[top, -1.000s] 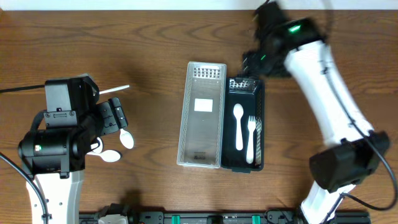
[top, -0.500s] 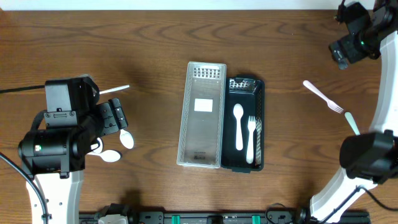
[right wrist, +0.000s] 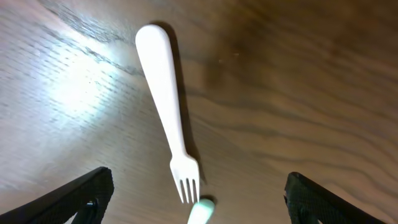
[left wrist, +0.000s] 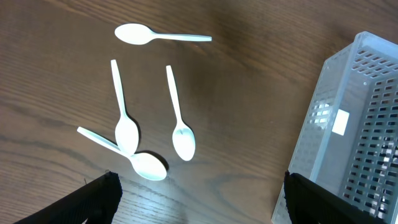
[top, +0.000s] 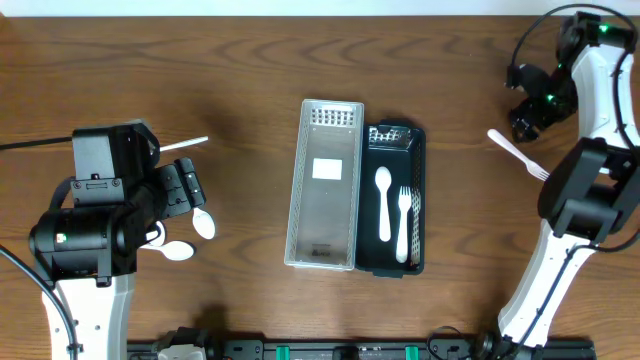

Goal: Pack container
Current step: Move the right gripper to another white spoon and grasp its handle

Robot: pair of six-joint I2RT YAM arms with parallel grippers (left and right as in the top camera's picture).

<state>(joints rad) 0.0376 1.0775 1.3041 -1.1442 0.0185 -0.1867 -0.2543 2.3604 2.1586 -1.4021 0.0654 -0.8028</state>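
Both pincers hung open as I watched: the left pincer (left wrist: 208, 196) over four spoons (left wrist: 183, 140), the right pincer (right wrist: 202, 196) over a white fork (right wrist: 165, 99).

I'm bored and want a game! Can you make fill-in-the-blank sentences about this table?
The left wrist view shows ___ loose white spoons. Inside the black tray, a spoon lies beside a ___. The lone fork in the right wrist view lies on the wooden ___.
Missing words: four; fork; table.

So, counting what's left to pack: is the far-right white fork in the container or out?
Out: the white fork lies flat on bare table, well right of the black container.
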